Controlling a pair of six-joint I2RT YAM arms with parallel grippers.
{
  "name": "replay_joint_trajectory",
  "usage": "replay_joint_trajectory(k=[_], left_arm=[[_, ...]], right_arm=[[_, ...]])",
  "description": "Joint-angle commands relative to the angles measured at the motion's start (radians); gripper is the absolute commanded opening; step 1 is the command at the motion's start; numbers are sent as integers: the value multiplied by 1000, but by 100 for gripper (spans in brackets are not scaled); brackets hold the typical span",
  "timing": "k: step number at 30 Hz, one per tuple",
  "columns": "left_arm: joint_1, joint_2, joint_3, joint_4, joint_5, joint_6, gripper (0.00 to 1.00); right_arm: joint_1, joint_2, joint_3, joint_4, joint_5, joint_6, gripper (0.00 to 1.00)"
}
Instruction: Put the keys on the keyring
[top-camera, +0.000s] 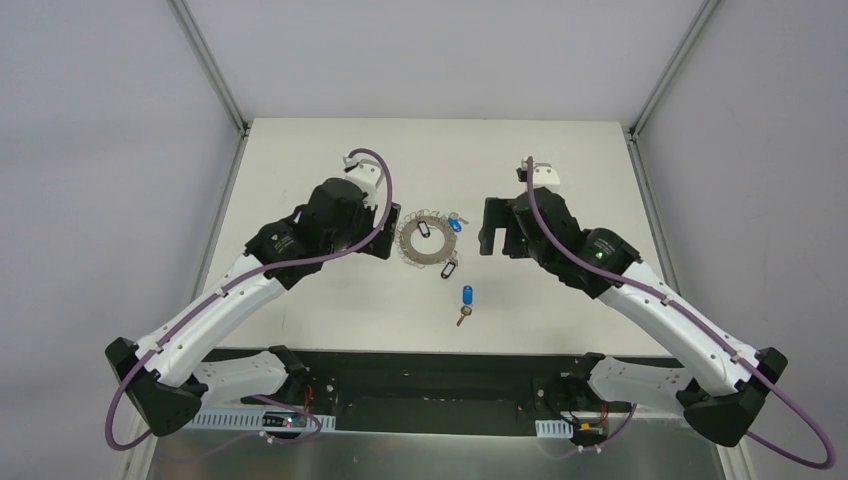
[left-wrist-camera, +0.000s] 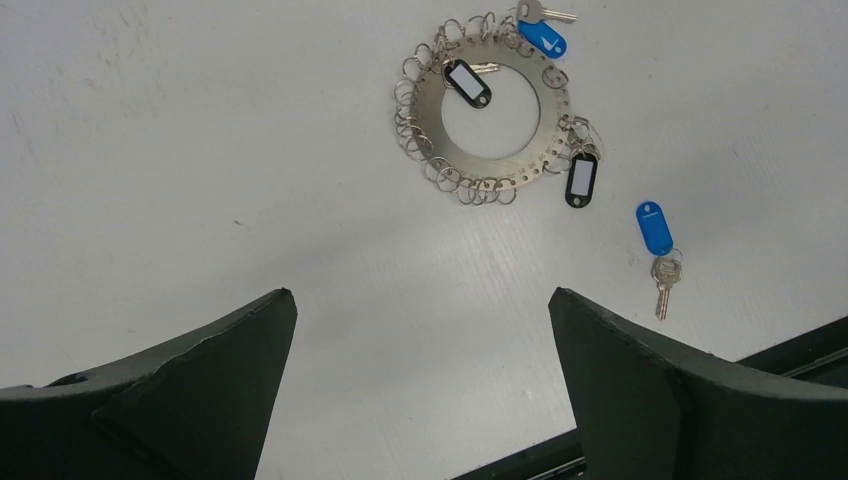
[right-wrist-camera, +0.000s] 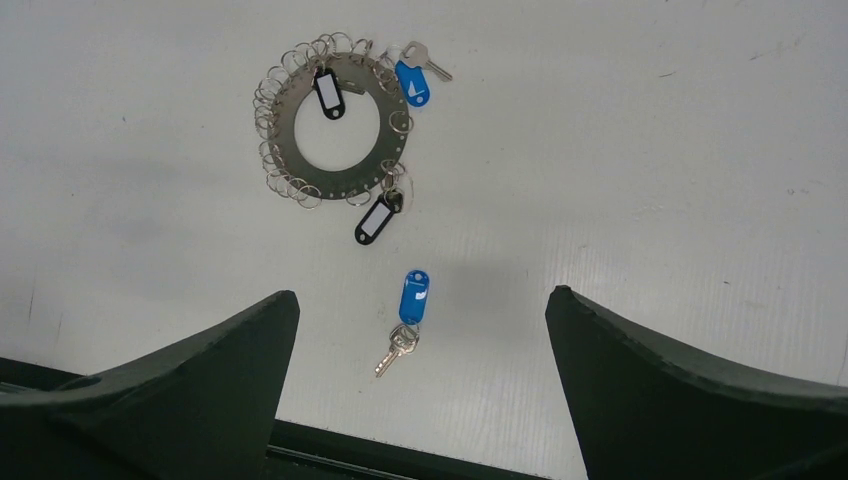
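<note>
The silvery keyring (top-camera: 409, 250) lies flat mid-table, fringed with small wire loops (left-wrist-camera: 430, 105) (right-wrist-camera: 283, 128). Two black-tagged keys (left-wrist-camera: 467, 82) (left-wrist-camera: 581, 180) and a blue-tagged key (left-wrist-camera: 542, 38) hang on its loops. A separate blue-tagged key (top-camera: 466, 298) (left-wrist-camera: 655, 228) (right-wrist-camera: 414, 296) lies loose on the table, nearer the arms than the ring. My left gripper (top-camera: 384, 238) (left-wrist-camera: 420, 292) hovers open just left of the ring, nothing between its fingers. To the ring's right my right gripper (top-camera: 490, 236) (right-wrist-camera: 420, 292) also stands open and empty, with the loose key below it.
The white table (top-camera: 560, 160) ends in a black strip (top-camera: 430, 365) at the near edge, where both arm bases sit. Grey walls and metal frame posts (top-camera: 212, 70) close in the back and sides.
</note>
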Motion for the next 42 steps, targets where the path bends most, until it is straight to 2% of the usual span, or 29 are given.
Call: replay_joint_trajectory(k=[1,4,8,11,14,21,26,34,39,42], left_arm=[[0,-8,12,-17,-24,-4,100],[1,-51,16,-20,-54,-9,100],[1,-144,-8,-36,-7,-5,100],[1,-201,-33,-43,-5,4,100],[1,-234,-47,-43,-6,27,100],[0,-253,-97,-40,-30,76,100],[1,-250,-108,-37,65,47,100],[0,-260,-161,1,78,47,100],[1,-269,-176,6,52,50,100],[2,-285,-189,12,34,56,100]], right_arm=[[5,-6,-2,42,-77,-71,99],[5,16,-13,77,-137,-121,99],[7,50,-33,138,-190,-168,99],[8,55,-88,240,-273,-250,99],[17,76,-92,262,-317,-325,99],[45,118,-133,354,-339,-531,99],[56,139,-231,484,-377,-710,99],[58,244,-295,647,-442,-867,99],[58,355,-257,654,-487,-960,86],[58,408,-231,643,-499,-1002,82]])
